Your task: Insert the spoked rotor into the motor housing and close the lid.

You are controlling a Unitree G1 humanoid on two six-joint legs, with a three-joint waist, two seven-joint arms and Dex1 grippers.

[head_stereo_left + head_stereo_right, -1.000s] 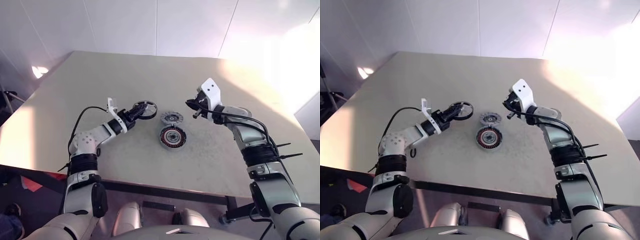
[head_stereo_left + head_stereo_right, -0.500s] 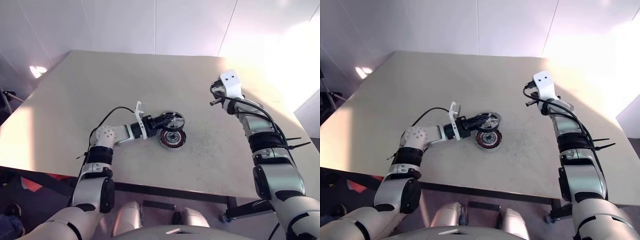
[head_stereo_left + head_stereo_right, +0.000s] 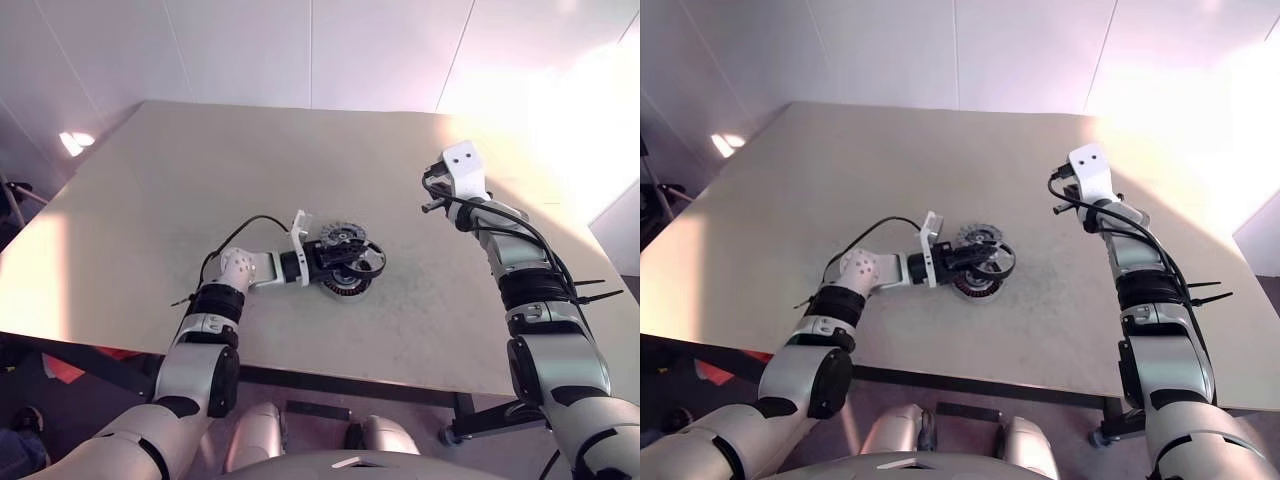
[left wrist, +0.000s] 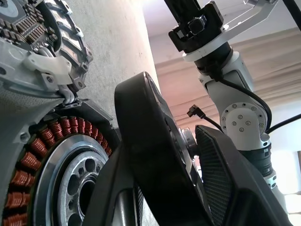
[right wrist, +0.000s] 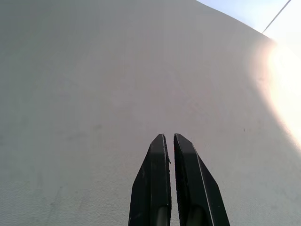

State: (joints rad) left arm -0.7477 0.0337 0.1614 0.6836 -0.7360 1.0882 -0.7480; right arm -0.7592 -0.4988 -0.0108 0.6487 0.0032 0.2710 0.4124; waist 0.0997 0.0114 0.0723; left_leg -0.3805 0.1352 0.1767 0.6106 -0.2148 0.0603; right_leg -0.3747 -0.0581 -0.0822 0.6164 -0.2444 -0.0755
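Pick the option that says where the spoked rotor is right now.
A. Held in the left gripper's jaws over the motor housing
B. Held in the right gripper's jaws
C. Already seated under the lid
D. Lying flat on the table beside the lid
A: the left gripper is shut on the spoked rotor, holding it above the motor housing, while the lid lies apart on the table.

L gripper point(image 3: 978, 262) holds spoked rotor point(image 3: 994, 261) over motor housing point(image 3: 973, 283) | lid point(image 3: 979, 238) just behind | R arm raised, apart
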